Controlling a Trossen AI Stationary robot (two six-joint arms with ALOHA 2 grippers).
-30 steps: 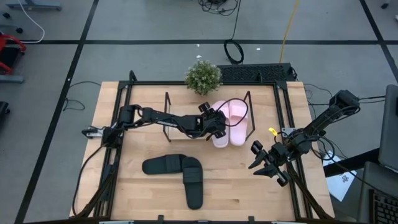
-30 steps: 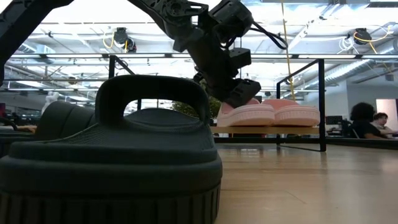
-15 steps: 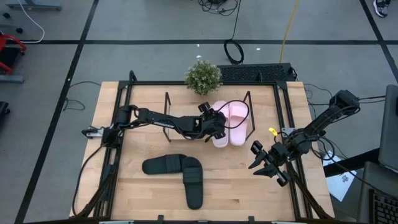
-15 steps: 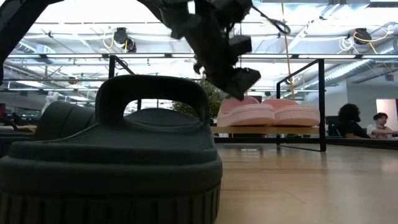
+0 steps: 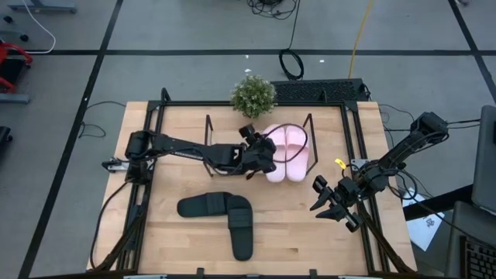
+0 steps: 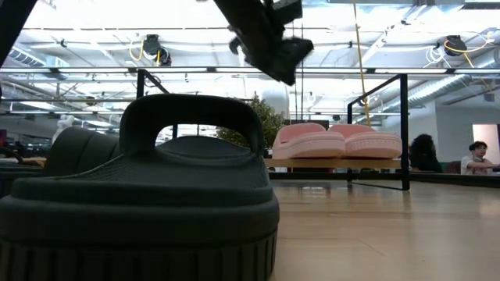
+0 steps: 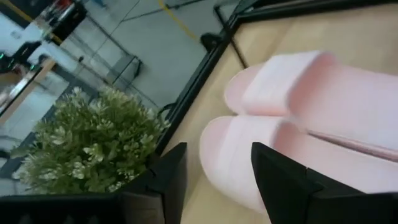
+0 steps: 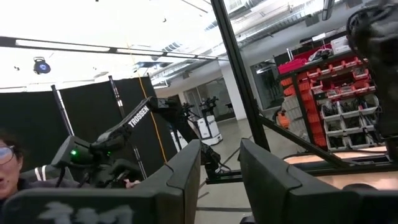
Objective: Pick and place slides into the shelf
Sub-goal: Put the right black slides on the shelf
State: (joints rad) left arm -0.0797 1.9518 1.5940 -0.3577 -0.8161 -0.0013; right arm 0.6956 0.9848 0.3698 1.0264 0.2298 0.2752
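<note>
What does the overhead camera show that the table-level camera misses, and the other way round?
Only the overhead view shows the right hand waiting near the table's right edge, and both matte black slide sandals lying on the tabletop in front of the rack. Only the table-level view shows the ceiling lights and people seated in the room behind. Both show the two pale pink slide sandals side by side on the black wire rack with a wood board base, the leafy green plant, and the left hand by the pink pair.

Small potted plant point(image 5: 253, 94) at the table's point(image 5: 186, 236) far edge.
</note>
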